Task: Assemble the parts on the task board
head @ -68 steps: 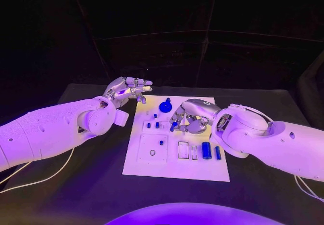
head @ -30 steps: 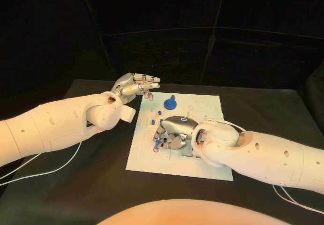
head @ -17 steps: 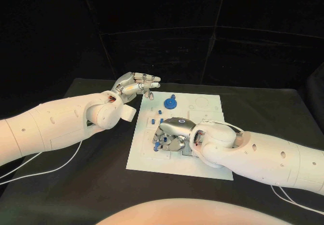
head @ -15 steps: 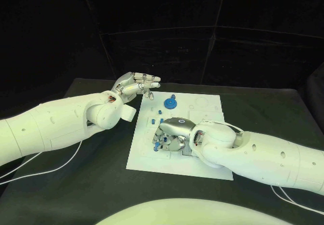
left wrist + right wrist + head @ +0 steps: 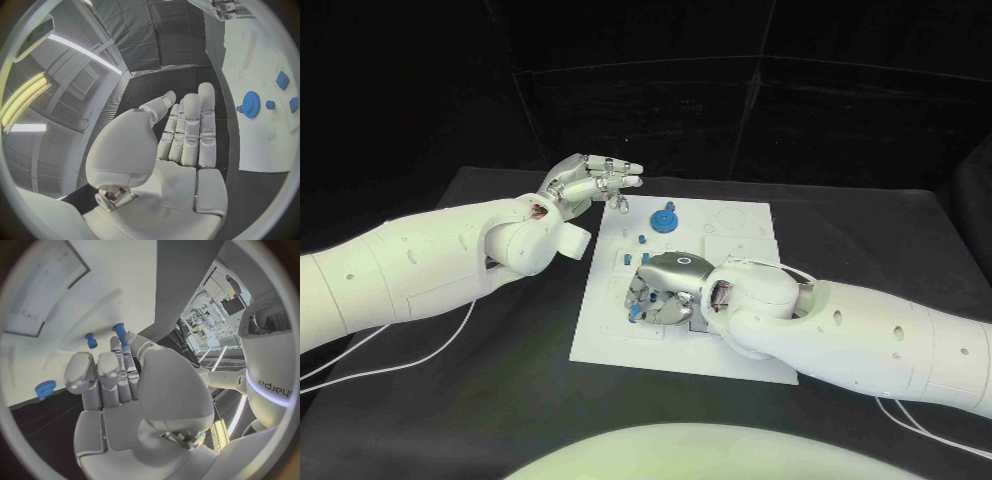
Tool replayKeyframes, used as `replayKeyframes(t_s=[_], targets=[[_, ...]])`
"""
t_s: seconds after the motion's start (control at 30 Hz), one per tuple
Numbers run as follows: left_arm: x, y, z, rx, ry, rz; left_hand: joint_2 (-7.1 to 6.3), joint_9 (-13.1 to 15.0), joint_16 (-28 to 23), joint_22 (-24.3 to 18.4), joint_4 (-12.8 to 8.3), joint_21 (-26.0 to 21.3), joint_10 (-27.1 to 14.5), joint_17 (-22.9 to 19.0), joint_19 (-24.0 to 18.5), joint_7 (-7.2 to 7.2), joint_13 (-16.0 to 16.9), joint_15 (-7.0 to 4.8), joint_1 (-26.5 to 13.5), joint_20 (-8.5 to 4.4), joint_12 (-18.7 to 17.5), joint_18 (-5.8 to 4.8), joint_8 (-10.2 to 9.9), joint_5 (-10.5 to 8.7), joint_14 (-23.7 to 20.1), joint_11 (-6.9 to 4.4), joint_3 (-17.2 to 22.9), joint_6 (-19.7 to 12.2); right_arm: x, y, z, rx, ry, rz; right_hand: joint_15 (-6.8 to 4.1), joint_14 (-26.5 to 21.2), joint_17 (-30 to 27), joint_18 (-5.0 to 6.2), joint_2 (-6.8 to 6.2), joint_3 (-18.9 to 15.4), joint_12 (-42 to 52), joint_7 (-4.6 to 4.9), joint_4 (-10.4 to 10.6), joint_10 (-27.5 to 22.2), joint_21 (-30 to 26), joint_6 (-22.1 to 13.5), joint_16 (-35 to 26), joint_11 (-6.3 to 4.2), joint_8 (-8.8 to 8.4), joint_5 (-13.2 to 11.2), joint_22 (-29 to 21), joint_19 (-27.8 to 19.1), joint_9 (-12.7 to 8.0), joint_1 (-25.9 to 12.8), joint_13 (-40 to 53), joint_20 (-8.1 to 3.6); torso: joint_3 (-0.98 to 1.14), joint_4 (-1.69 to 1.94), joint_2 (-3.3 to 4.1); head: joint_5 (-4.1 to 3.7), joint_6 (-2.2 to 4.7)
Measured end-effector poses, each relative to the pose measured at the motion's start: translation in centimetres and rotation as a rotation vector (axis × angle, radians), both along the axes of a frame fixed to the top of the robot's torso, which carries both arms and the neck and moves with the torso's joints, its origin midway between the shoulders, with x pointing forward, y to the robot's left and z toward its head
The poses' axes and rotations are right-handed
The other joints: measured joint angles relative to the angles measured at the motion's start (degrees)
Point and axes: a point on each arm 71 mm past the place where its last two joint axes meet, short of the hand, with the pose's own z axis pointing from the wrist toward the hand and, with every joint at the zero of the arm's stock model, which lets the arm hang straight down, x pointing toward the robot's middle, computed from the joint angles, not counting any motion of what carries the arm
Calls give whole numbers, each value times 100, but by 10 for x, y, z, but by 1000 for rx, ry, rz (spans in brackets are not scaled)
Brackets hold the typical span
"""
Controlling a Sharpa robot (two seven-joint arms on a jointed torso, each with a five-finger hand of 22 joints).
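The white task board [image 5: 733, 345] lies in the middle of the black table. My right hand [image 5: 669, 284] hovers low over the board's left middle and pinches a slim blue peg [image 5: 120, 334], whose tip [image 5: 635, 312] points down at the board. A second short blue peg [image 5: 91, 340] stands in the board just beside it. A blue gear [image 5: 665, 217] sits near the board's far edge, with small blue pieces [image 5: 636, 240] nearer to me. My left hand [image 5: 593, 182] is raised by the board's far left corner, its fingers [image 5: 190, 127] straight and holding nothing. The gear [image 5: 251, 104] lies off to its side.
My right forearm [image 5: 862, 335] lies across the board's near right part and hides what is under it. Bare black table [image 5: 488, 360] stretches to the left of the board. White cables [image 5: 387, 365] trail from my left arm.
My right hand has carried the blue peg from the board's far middle toward me and lowered it over the left middle; in the last second it barely moves. My left hand stays put.
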Motion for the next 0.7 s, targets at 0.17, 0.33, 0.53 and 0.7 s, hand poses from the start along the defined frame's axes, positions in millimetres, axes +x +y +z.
replayKeyframes(t_s=[0.17, 0.33, 0.53, 0.7], targets=[[0, 0, 0, 0, 0, 0, 0, 0, 0, 0, 0, 0, 0, 0, 0, 0, 0, 0, 0, 0, 0, 0, 0, 0, 0, 0, 0, 0, -1, 1, -2, -18, -9, 2, 126, -47, -224, 0, -163, -69, -220, 106, 48, -406, -206, -298, -189, 123, -87, 94, -309, -238, -59, -163, -6, 88, 0, 0, 0, 0, 4], [0, 0, 0, 0, 0, 0, 0, 0, 0, 0, 0, 0, 0, 0, 0, 0, 0, 0, 0, 0, 0, 0, 0, 0, 0, 0, 0, 0, -1, 1, -2, -24, -20, 2, 192, -178, -502, 1, -209, -243, -232, 152, 1, -749, -415, -542, -420, 190, -95, 126, -621, -449, -60, -209, -6, 161, 0, 0, -1, -9, 6], [0, 1, 0, 1, 1, 0, 0, 0, 0, 0, 0, 0, 0, 0, 0, 0, -1, 0, 0, 0, 0, 0, 0, 0, 0, 0, 0, 0, -1, -3, 0, 5, -44, -9, 222, -249, -684, 95, -252, -512, -185, 167, -14, -961, -585, -727, -541, 215, -95, 172, -863, -596, -60, -253, 3, 195, 1, -3, -3, -18, 16], [0, 2, 0, 1, 1, 2, 0, 0, 0, 1, 0, 0, 0, 0, 0, 0, -1, 0, 0, 0, 0, 0, 0, 0, 0, 0, 0, 0, -3, -11, 5, 58, -76, -26, 223, -290, -736, 93, -252, -612, -128, 159, -24, -1022, -611, -734, -544, 237, -94, 212, -923, -601, -54, -253, 6, 189, 5, -5, -4, -32, 29]])
